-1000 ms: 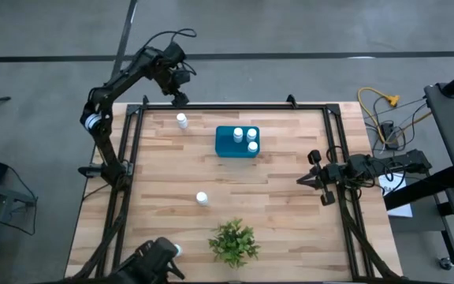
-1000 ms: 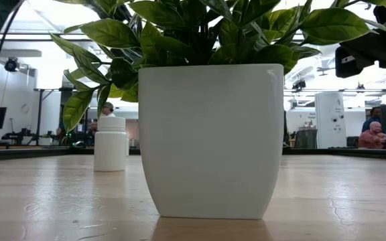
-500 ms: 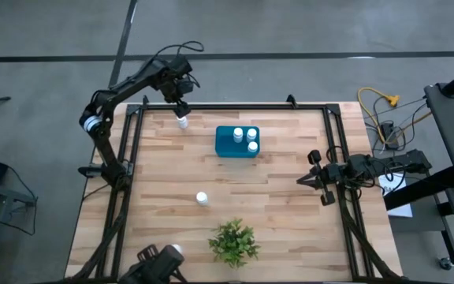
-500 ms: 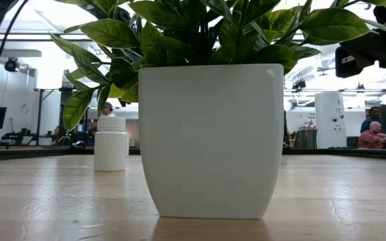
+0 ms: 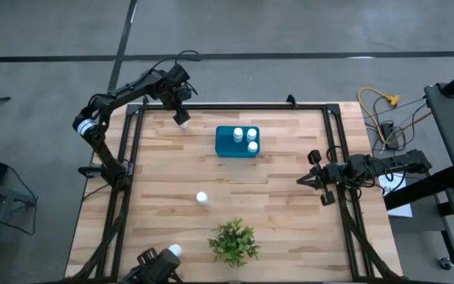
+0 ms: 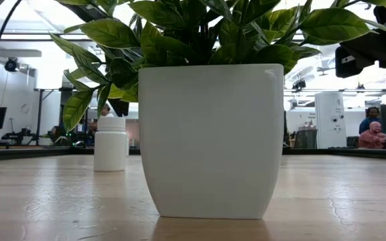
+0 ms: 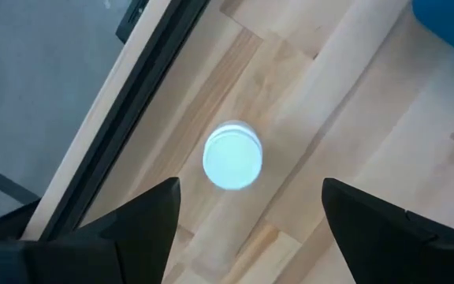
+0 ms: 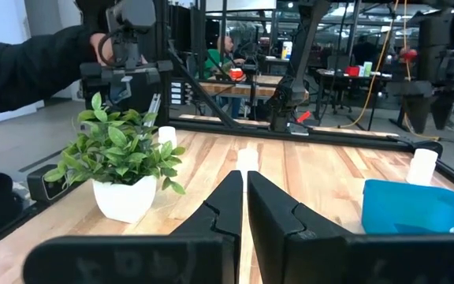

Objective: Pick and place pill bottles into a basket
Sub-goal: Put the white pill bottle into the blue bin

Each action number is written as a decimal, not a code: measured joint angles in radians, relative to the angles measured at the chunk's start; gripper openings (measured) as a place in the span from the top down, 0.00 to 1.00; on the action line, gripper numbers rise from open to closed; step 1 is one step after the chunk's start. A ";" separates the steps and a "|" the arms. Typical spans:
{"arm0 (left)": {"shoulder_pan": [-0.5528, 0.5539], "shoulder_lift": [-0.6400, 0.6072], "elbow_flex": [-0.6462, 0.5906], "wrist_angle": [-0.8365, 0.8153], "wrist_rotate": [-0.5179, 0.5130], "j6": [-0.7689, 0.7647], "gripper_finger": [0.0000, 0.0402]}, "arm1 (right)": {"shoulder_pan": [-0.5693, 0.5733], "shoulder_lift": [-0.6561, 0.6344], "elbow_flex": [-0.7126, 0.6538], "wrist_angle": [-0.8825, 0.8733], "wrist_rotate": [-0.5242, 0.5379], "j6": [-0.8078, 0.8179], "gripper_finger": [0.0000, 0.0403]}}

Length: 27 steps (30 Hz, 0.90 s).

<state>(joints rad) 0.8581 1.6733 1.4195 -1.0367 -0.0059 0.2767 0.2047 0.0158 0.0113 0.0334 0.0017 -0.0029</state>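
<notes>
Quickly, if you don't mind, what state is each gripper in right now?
Left gripper: open, poised over a pill bottle near the table's far edge, holding nothing.
Right gripper: shut, empty, waiting at the table's right edge.

This is a robotics lab or workshop: a pale wooden surface (image 5: 274,181) sits inside a black metal frame (image 5: 128,158) on a grey concrete floor (image 5: 290,28), with yellow cables (image 5: 381,102) trailing beside it. Beyond the surface, the right wrist view shows more dark robot arms (image 8: 294,63) on further benches. People (image 6: 372,130) sit in the bright open hall behind, near tall equipment racks (image 6: 330,120).
</notes>
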 joint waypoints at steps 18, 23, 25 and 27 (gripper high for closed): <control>0.025 0.009 -0.079 0.110 0.003 0.017 0.28 | 0.000 0.000 0.000 0.000 0.000 0.001 0.97; 0.031 0.011 -0.124 0.137 0.003 0.025 0.28 | 0.000 0.000 0.000 0.000 0.000 0.002 0.97; 0.035 0.011 -0.132 0.151 0.002 0.026 0.28 | 0.000 0.000 0.000 0.000 0.000 0.000 0.97; 0.041 0.011 -0.133 0.169 0.004 0.026 0.28 | 0.000 0.000 0.000 0.000 0.000 0.001 0.97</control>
<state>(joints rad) 0.8990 1.6844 1.2861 -0.8676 -0.0023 0.3031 0.2047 0.0158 0.0113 0.0334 0.0017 -0.0014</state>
